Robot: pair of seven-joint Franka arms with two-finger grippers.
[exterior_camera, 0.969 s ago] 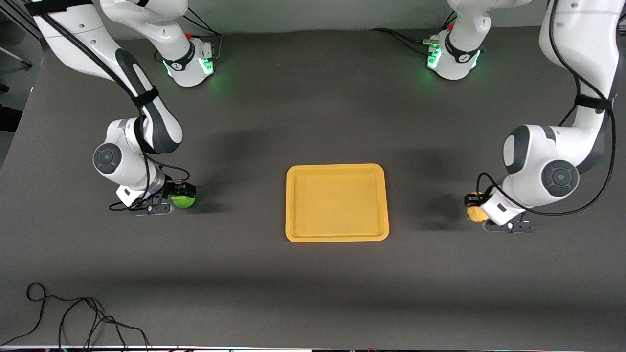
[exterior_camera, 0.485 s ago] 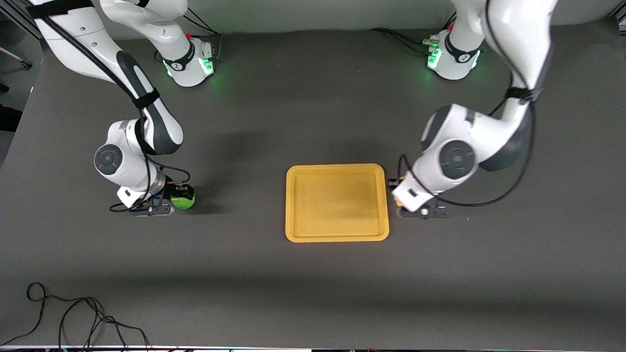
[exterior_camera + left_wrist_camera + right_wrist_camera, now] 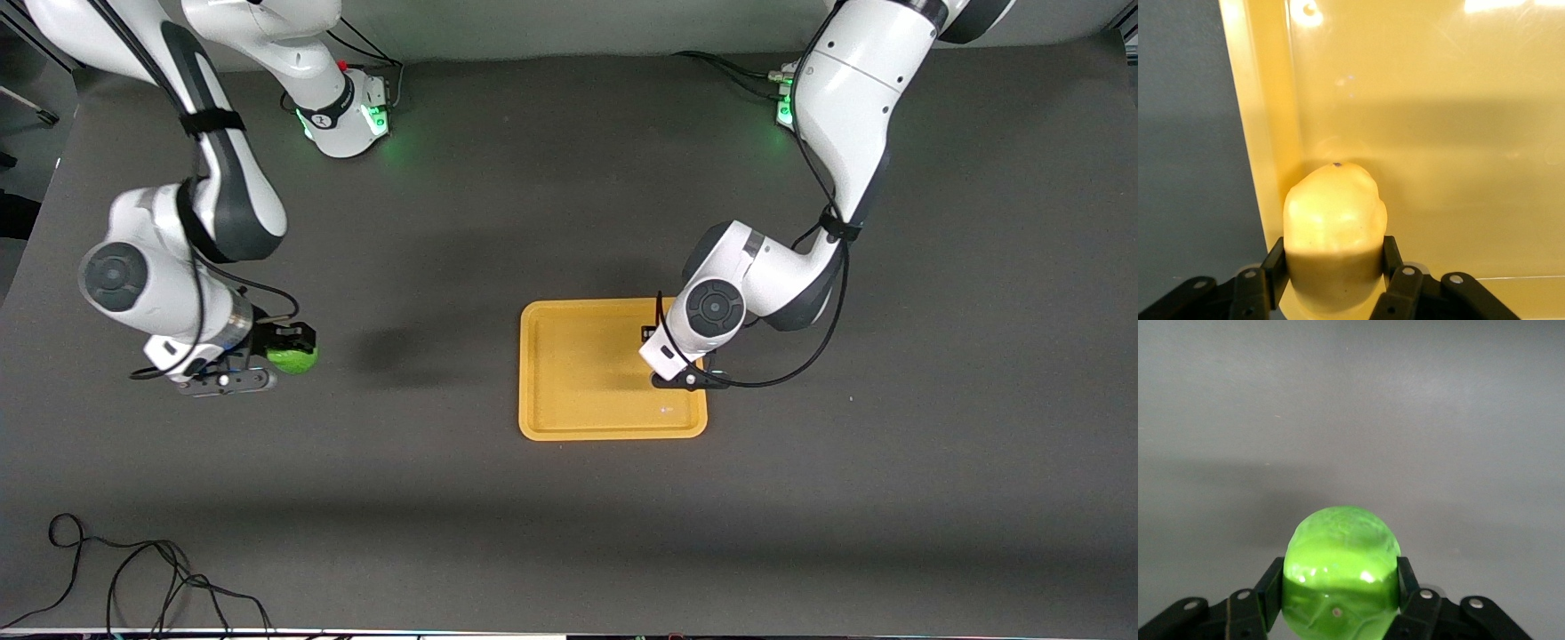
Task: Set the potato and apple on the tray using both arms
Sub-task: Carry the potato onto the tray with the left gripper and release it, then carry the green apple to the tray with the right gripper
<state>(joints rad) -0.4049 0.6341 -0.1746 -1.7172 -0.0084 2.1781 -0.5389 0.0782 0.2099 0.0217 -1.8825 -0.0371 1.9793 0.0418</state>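
Note:
The mustard-yellow tray (image 3: 578, 400) lies in the middle of the table. My left gripper (image 3: 653, 345) is over the tray's end toward the left arm, shut on the yellow-tan potato (image 3: 1333, 230); the arm's wrist hides the potato in the front view. In the left wrist view the potato hangs above the tray floor (image 3: 1438, 133) close to its rim. My right gripper (image 3: 289, 348) is shut on the bright green apple (image 3: 294, 356), held over bare table toward the right arm's end. The right wrist view shows the apple (image 3: 1340, 563) between the fingers above grey table.
The grey table top (image 3: 569, 533) spreads around the tray. A loose black cable (image 3: 133, 578) lies at the near corner toward the right arm's end. The two arm bases (image 3: 342, 107) stand along the table's edge farthest from the front camera.
My left arm carried the potato from the table's left-arm end to over the tray. My right gripper lifted the apple off the table and shifted slightly away from the tray.

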